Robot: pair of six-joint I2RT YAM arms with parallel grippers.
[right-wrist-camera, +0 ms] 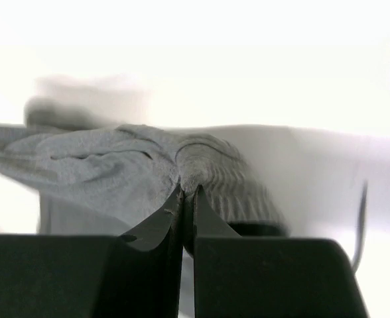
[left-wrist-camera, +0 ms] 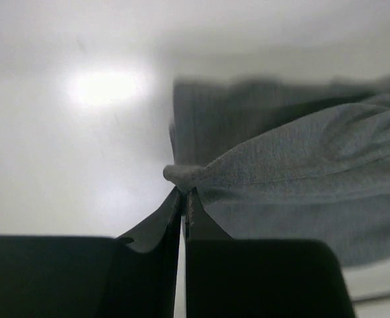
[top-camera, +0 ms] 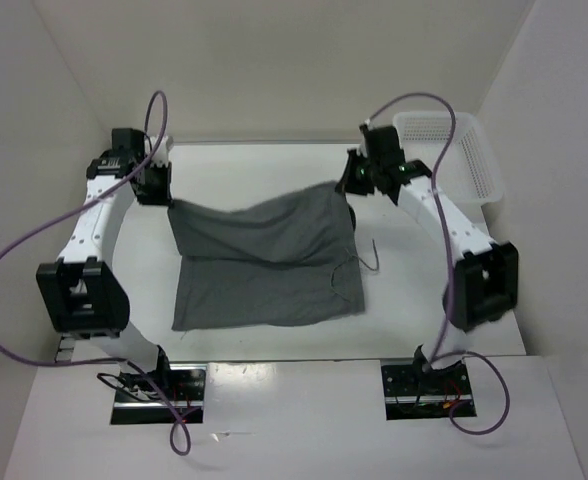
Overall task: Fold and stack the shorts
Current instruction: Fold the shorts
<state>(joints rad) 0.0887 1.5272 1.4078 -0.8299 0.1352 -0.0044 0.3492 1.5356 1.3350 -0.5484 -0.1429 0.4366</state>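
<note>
Grey fabric is taking up the middle of the white desk [top-camera: 264, 165]: the shorts [top-camera: 264, 270] are lying with their near half flat and their near edge running roughly parallel to the desk's near edge, a bare strip showing between the two. Their far edge is hanging raised off the surface, sagging in the middle between its two held corners.

The left pincer [top-camera: 164, 197] is pinching the far left corner, its jaws pressed together on a small bunch of cloth. The right pincer [top-camera: 347, 190] is gripping the far right corner the same way, jaws closed on ribbed fabric.

Bare desk is lying open beyond the raised edge up to the far wall, and a narrow strip is running down the left side of the shorts and a wider one down the right. White walls are closing in the left, far and right sides. A white mesh basket [top-camera: 469, 150] is sitting in the far right corner, near the right pincer and apart from the cloth. A thin dark cord [top-camera: 370, 256] is trailing off the shorts' right edge.

Both arms are rising from their bases at the near edge, elbows bowing outward, forearms reaching far and inward to the corners.
</note>
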